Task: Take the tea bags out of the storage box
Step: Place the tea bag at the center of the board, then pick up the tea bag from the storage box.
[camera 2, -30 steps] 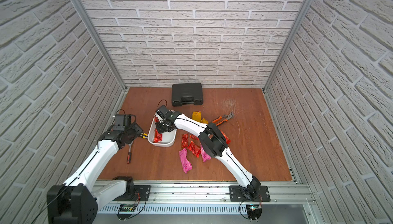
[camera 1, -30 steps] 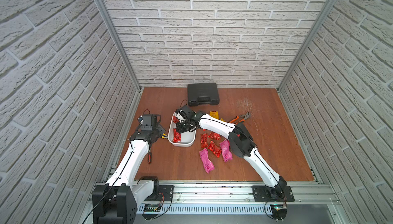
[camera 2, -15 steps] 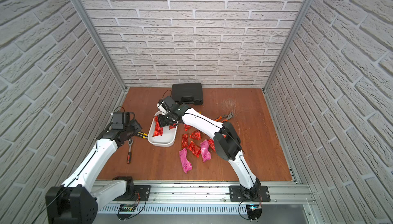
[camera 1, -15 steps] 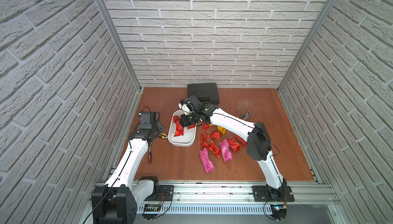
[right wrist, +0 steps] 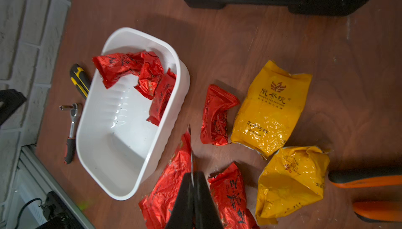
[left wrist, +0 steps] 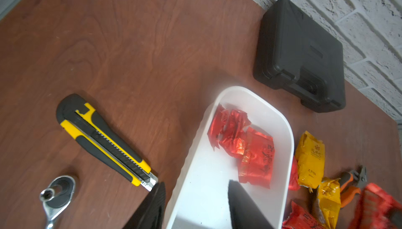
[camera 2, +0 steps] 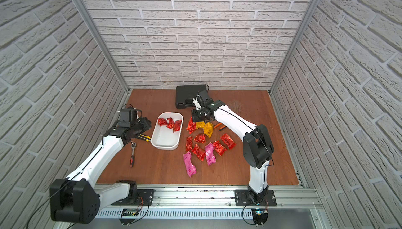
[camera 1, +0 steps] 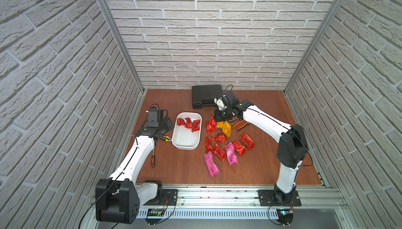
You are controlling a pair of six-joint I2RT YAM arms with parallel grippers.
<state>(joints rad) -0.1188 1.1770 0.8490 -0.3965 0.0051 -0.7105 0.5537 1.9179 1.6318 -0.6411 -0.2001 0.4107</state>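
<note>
The right gripper point(right wrist: 192, 175) is closed on the thin edge of a red bag point(camera 1: 210, 125). That bag hangs just right of centre in a top view, outside the box point(camera 1: 185, 139) and beside its right-hand wall.

Risk: crinkly foil pinched by its edge alone may slip free. Two yellow bags point(camera 1: 226, 127) and the pliers point(camera 1: 241, 125) lie beneath, so I judge a drop would land in clutter rather than back inside.

The left gripper point(left wrist: 195, 183) has its jaws apart, above the table just left of the box. Neither finger touches the box.

Risk: unclamped, the light box may slide or tip at the next reach and shove the knife point(left wrist: 104, 143) beside it.

Three red bags point(camera 1: 188, 124) lie overlapped at the box's far end.

Risk: one pinch may drag two.

The pile point(camera 1: 218, 151), lower right of centre, leaves little bare set-down space.
</note>
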